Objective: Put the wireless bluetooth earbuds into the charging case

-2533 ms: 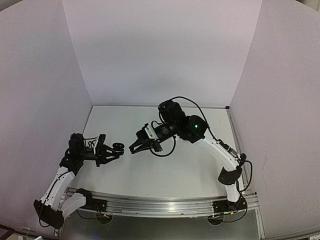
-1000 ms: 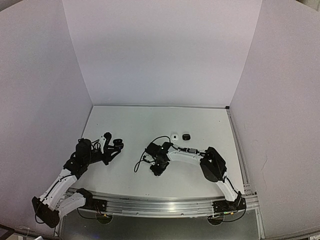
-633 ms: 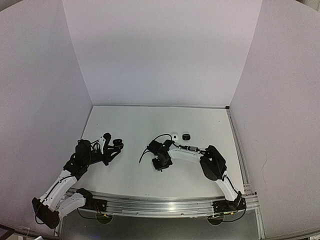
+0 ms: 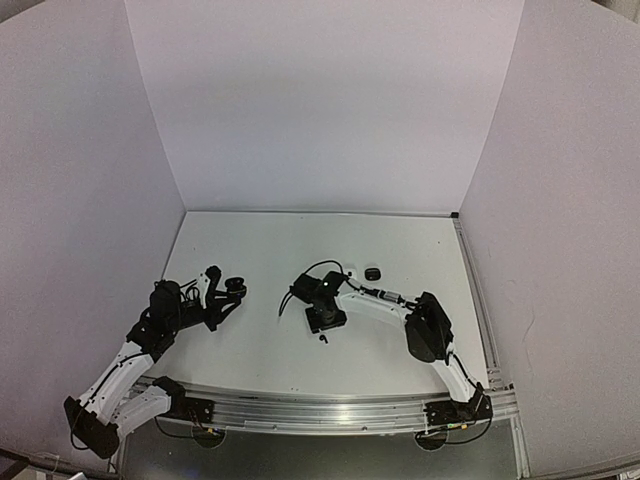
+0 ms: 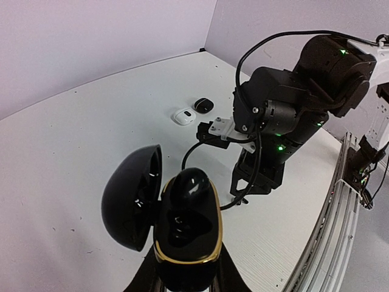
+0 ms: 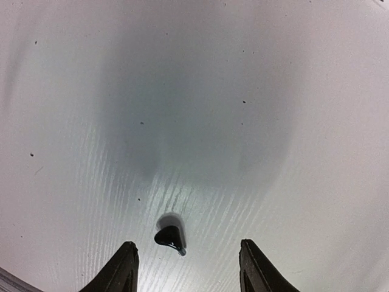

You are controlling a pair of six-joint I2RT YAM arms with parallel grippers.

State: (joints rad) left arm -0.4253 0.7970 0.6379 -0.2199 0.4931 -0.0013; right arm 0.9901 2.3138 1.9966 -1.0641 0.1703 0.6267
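My left gripper (image 5: 185, 269) is shut on the black charging case (image 5: 185, 222), which has a gold rim and its lid swung open to the left. One glossy black earbud (image 5: 189, 182) sits in the case's far socket. In the top view the case (image 4: 236, 288) is held above the table's left side. My right gripper (image 6: 187, 246) points straight down at the table, open. A small black earbud (image 6: 170, 236) lies loose on the table between its fingers, touching neither. From above, that earbud (image 4: 322, 338) lies just in front of the right gripper (image 4: 325, 322).
A small white rounded case (image 5: 182, 115) and a small black one (image 5: 203, 104) lie side by side on the table behind the right arm; the black one (image 4: 372, 273) also shows from above. A black cable (image 4: 290, 300) loops off the right wrist.
The right gripper has gone from shut to open, low over the table, and its wrist has drawn back a little. A black earbud now lies below it. The left arm has held still.
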